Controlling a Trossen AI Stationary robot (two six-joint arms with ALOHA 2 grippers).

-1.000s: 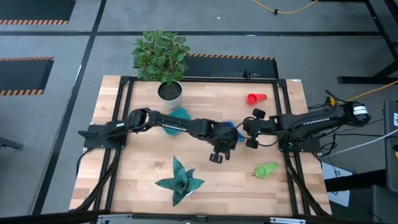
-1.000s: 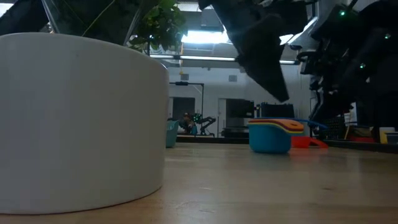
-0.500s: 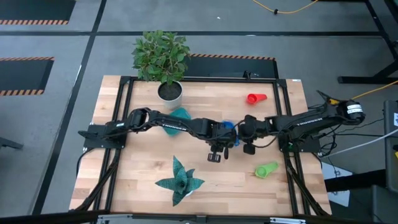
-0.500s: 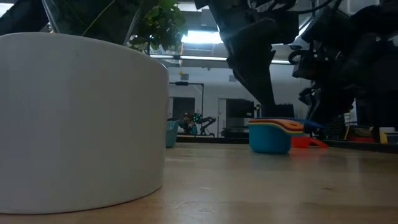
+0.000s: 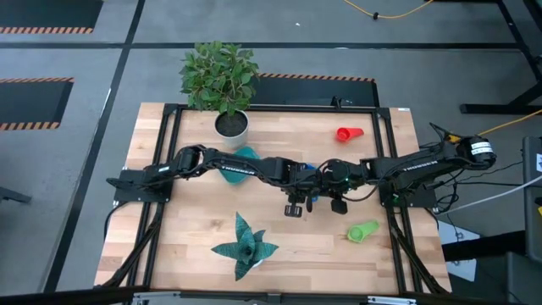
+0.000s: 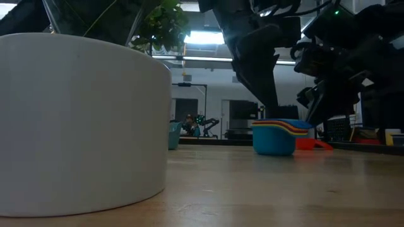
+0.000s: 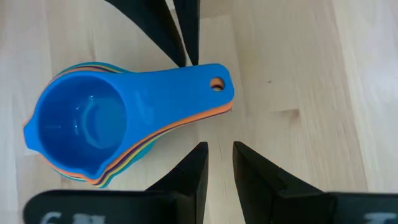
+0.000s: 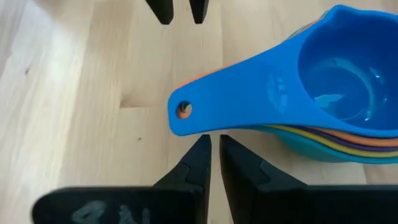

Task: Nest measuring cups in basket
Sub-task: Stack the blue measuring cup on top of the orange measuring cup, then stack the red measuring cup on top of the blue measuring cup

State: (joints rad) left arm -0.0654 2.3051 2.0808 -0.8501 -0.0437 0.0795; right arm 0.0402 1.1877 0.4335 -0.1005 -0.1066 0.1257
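A nested stack of measuring cups (image 7: 93, 124), blue one on top, stands on the table's middle (image 5: 310, 173), its handles pointing to the near edge. My left gripper (image 7: 220, 149) hangs beside the handle end, fingers a narrow gap apart, nothing between them. My right gripper (image 8: 212, 140) comes from the opposite side, shut, its tips right at the handle end (image 8: 183, 115). A red cup (image 5: 347, 134) and a green cup (image 5: 362, 230) lie apart on the table. The teal basket (image 5: 246, 155) stands partly under my left arm. My right gripper's shut tips slant down beside the free end of the top blue handle (image 8: 186, 127). I cannot tell whether they touch it. The stack rests on the table.
A white plant pot (image 5: 231, 125) stands at the far left and fills the left of the low view (image 6: 82, 120). A teal artificial plant (image 5: 246, 246) lies near the front edge. Bare wood (image 5: 389, 161) lies between the red and green cups.
My right gripper has swung toward the table's left and near edge, tipped further down, and come up to the stack's handle end. The stack has stayed where it was.
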